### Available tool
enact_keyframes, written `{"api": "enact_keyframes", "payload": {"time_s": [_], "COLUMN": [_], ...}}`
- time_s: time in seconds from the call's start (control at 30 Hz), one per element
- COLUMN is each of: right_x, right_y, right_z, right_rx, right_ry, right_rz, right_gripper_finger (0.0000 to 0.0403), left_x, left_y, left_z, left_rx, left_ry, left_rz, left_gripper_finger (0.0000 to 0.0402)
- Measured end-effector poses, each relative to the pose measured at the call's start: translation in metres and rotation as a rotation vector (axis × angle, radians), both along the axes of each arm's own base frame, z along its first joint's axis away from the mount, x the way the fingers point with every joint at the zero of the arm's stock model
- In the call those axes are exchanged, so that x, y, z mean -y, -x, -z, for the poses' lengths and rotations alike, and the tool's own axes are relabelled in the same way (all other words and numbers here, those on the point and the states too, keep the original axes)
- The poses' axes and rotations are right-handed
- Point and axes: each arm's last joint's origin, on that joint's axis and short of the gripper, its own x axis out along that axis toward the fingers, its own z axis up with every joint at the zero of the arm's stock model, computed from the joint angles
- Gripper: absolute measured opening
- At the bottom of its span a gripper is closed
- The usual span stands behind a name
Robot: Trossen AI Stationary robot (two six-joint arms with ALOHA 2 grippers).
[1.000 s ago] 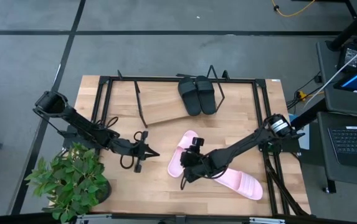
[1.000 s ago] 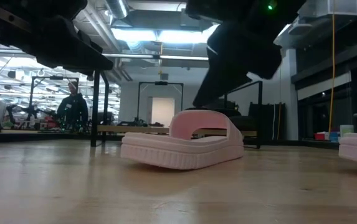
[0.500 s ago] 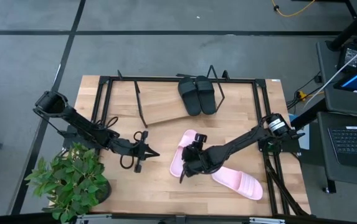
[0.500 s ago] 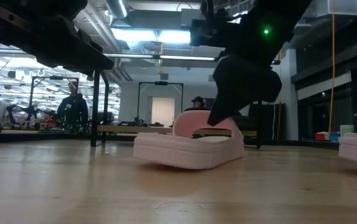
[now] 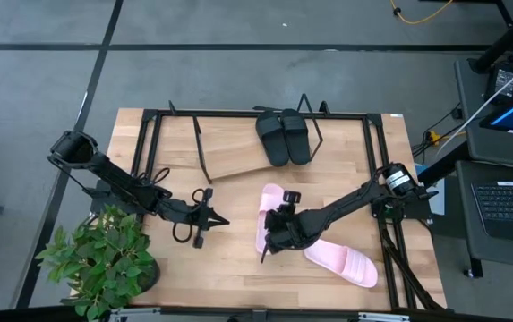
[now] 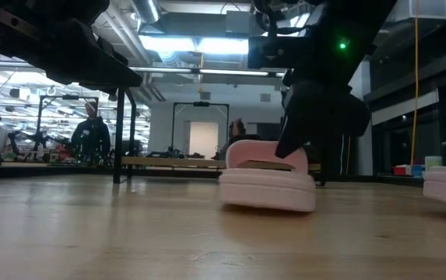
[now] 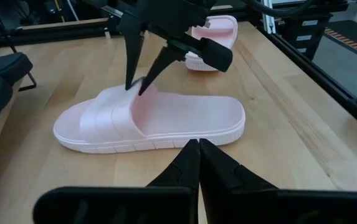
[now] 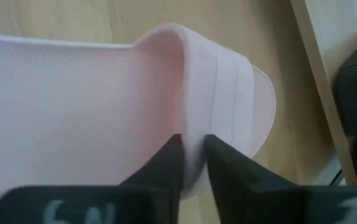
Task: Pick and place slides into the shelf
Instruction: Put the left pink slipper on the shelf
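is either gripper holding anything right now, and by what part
The right gripper pinches the strap of the near pink slide, one finger under the strap, one over it. The left gripper is shut on nothing.

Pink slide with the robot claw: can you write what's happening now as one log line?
right gripper: shut on pink slide strap | left gripper: shut, idle | black slides: on shelf | other pink slide: on table

High view looking straight down; low view looking level along table; wrist views sitting close, sharing pink slide at table centre.
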Motion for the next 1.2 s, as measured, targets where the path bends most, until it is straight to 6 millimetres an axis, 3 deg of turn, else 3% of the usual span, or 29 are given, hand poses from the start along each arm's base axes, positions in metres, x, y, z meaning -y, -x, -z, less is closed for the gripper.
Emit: {"api": "enact_keyframes", "payload": {"time_s": [0.13,0.4,0.57,0.73,1.0,1.2], "right_x": [0.0,0.0,-0.002,0.0,0.022,0.051], "right_y": [0.0,-0.003,-0.009,-0.014,-0.026,-0.037], "right_z": [0.0,-0.005,-0.028,-0.057,-0.091,-0.098], "right_rx": [-0.013,-0.023,0.006,0.004,-0.024,-0.07], "right_ry": [0.017,0.083,0.126,0.282,0.449,0.477], "right_rz": [-0.02,-0.078,-0.133,-0.163,-0.134,-0.122], "right_gripper_finger": [0.0017,0.0013,0.0013,0.0013,0.0013,0.0013], "left_x": [0.0,0.0,0.0,0.0,0.0,0.0], "left_y": [0.0,0.0,0.0,0.0,0.0,0.0], "left_z": [0.0,0.0,0.0,0.0,0.0,0.0], "left_rx": [0.0,0.0,0.0,0.0,0.001,0.0], "left_ry": [0.0,0.0,0.0,-0.001,-0.001,-0.001], "left_rz": [0.0,0.0,0.0,0.0,0.0,0.0], "left_gripper_finger": [0.0,0.0,0.0,0.0,0.0,0.0]}}
